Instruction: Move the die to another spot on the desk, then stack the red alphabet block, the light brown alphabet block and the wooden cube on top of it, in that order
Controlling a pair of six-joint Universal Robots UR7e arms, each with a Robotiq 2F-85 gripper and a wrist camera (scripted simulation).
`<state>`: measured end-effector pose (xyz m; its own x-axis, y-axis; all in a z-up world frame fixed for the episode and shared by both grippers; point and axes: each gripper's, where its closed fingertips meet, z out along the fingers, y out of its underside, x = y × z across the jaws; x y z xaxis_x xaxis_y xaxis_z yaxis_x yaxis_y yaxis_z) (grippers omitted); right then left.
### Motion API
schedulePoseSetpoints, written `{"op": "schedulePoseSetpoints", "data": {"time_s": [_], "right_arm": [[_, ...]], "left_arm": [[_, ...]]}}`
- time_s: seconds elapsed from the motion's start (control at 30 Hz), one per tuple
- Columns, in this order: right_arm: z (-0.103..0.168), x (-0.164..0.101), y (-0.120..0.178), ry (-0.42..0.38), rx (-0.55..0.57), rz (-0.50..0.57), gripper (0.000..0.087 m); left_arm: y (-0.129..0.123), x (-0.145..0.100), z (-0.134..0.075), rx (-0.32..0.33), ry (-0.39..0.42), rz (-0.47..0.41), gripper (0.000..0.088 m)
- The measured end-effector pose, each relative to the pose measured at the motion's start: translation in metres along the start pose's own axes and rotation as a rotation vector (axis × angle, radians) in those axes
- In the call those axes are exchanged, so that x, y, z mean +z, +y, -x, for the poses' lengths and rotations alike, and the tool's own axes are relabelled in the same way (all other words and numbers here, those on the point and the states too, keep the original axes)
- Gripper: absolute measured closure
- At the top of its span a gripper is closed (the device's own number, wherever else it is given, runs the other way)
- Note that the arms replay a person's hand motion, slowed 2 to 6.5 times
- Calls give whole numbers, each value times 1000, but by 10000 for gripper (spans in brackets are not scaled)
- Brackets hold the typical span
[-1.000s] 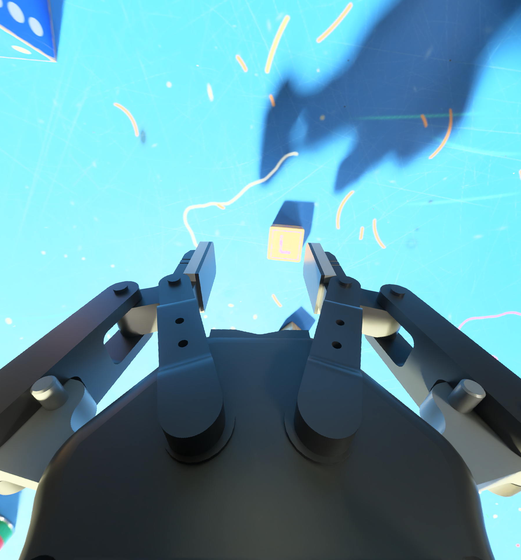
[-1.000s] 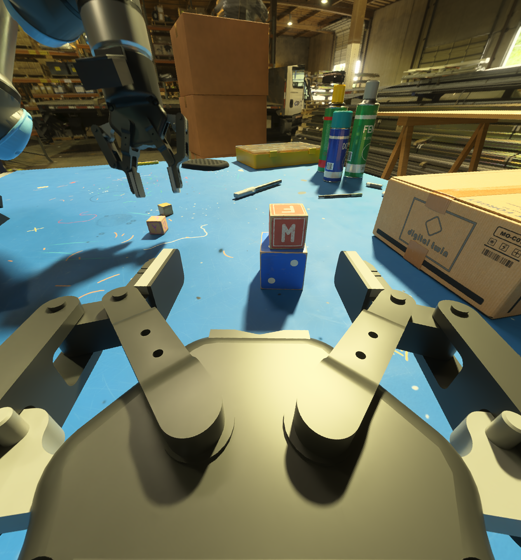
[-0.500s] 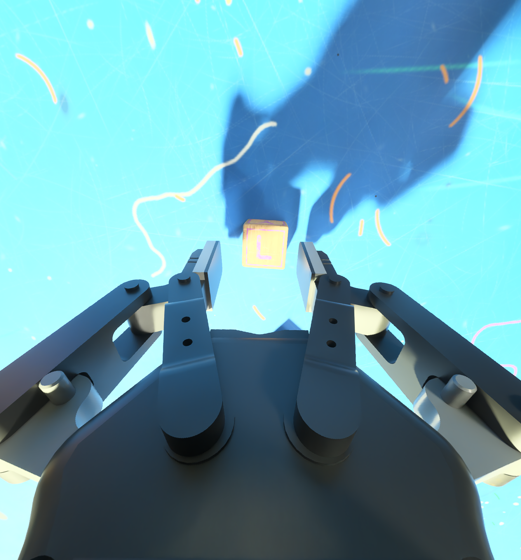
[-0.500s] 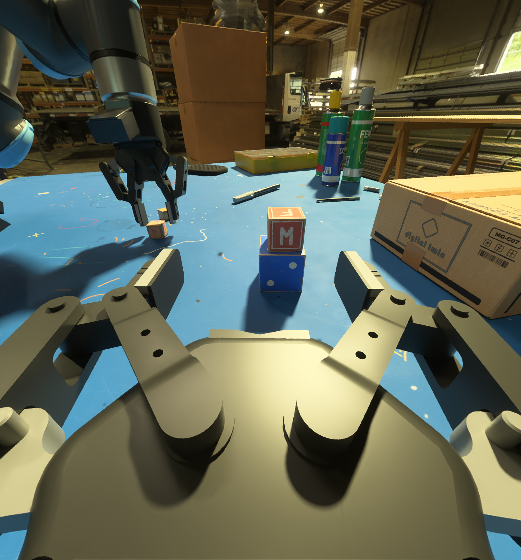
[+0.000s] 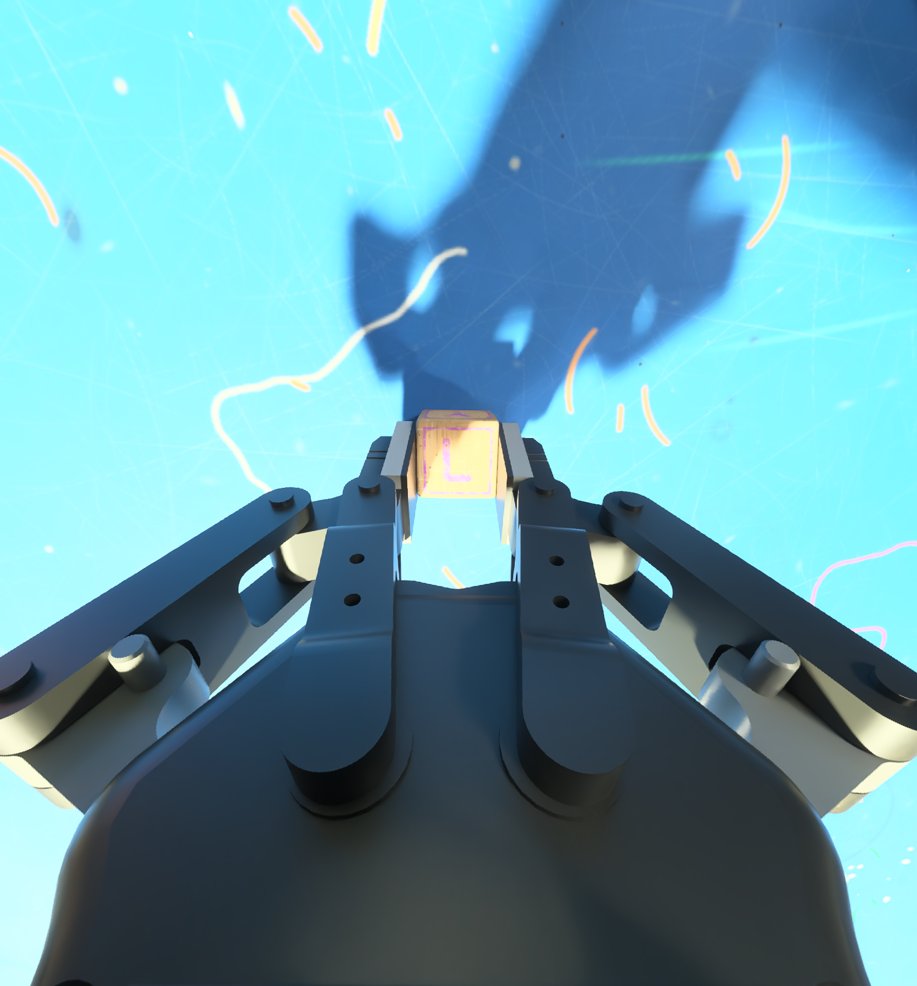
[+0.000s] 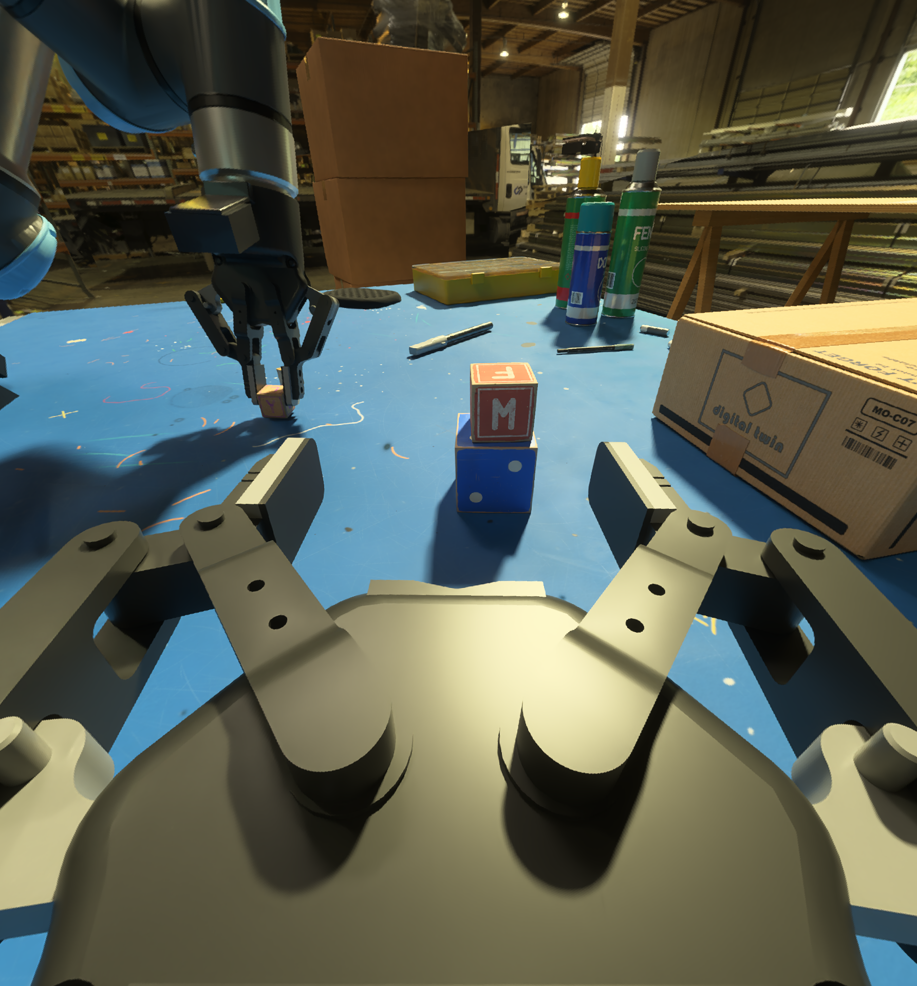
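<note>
The red alphabet block [image 6: 503, 403] sits on the blue die [image 6: 494, 476] at the middle of the blue desk [image 6: 392, 384]. My left gripper [image 5: 456, 453] is shut on the light brown alphabet block [image 5: 457, 454], which rests on the desk. The right wrist view shows that gripper [image 6: 275, 392] and block [image 6: 273, 408] at the left. My right gripper [image 6: 456, 480] is open and empty, in front of the die stack. The wooden cube is hidden from both views.
A cardboard box [image 6: 829, 411] lies at the right. Spray cans [image 6: 605, 245], a yellow case [image 6: 483, 277], a marker [image 6: 448, 339] and a pen [image 6: 595, 349] stand farther back. A tall brown carton [image 6: 386, 160] stands behind the desk.
My left gripper came down over the light brown block and shut on it. The right gripper stayed still.
</note>
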<state>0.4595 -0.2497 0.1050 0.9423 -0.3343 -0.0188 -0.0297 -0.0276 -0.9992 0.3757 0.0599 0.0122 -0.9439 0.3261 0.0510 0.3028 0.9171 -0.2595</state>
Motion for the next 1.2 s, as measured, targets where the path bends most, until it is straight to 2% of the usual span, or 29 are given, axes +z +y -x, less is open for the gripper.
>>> {"op": "schedulePoseSetpoints", "data": {"time_s": [0.23,0.6,0.9,1.2], "right_arm": [[1,1,1,-1,-8,10,20],[0,0,1,1,-2,4,20],[1,0,1,2,-6,2,20],[0,-1,0,4,-4,-7,20]], "left_arm": [[-13,-16,12,3,-42,-42,627],[-43,-57,44,-17,-157,-114,627],[-80,-80,63,-8,-150,-202,627],[-106,-87,80,38,-153,-212,627]]}}
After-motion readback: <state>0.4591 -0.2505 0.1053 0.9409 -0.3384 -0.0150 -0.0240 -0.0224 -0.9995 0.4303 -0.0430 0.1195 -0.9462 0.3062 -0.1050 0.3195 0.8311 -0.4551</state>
